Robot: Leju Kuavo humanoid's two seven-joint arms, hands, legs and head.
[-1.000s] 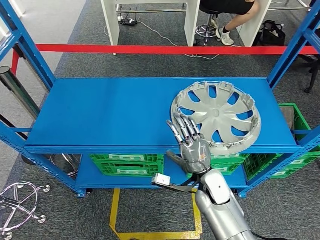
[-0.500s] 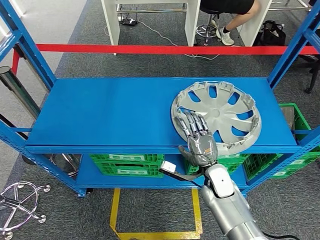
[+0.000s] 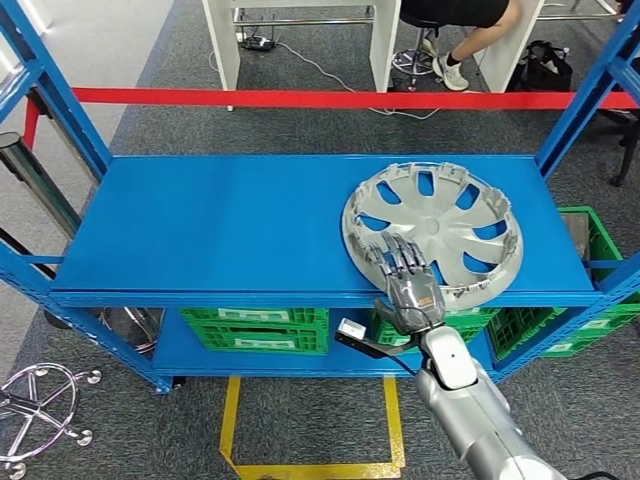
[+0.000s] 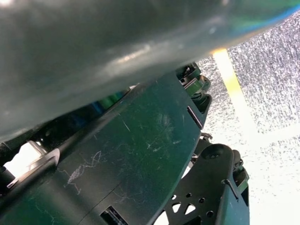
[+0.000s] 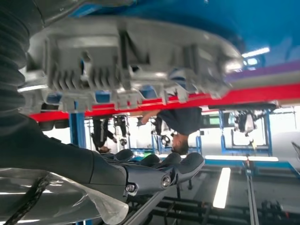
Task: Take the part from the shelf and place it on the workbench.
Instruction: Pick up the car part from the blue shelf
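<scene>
The part is a silver hubcap [image 3: 432, 229] lying flat on the right half of the blue shelf's top board [image 3: 211, 225]. My right hand [image 3: 407, 283] reaches in from below, its fingers [image 3: 396, 258] stretched out over the hubcap's near-left rim. In the right wrist view the ribbed rim of the hubcap [image 5: 134, 61] lies close to the dark fingers [image 5: 169, 169], with a gap between them, and nothing is held.
Green crates [image 3: 253, 330] fill the lower shelf, and another [image 3: 596, 240] stands at the right. Blue uprights [image 3: 581, 100] flank the shelf, with a red bar [image 3: 302, 98] behind it. A person [image 3: 460, 30] sits at a white table beyond. A chair base [image 3: 38, 405] lies on the floor at left.
My right hand has moved right and forward, from a raised palm beside the rim to fingers laid over the hubcap's near edge. The hubcap has not moved.
</scene>
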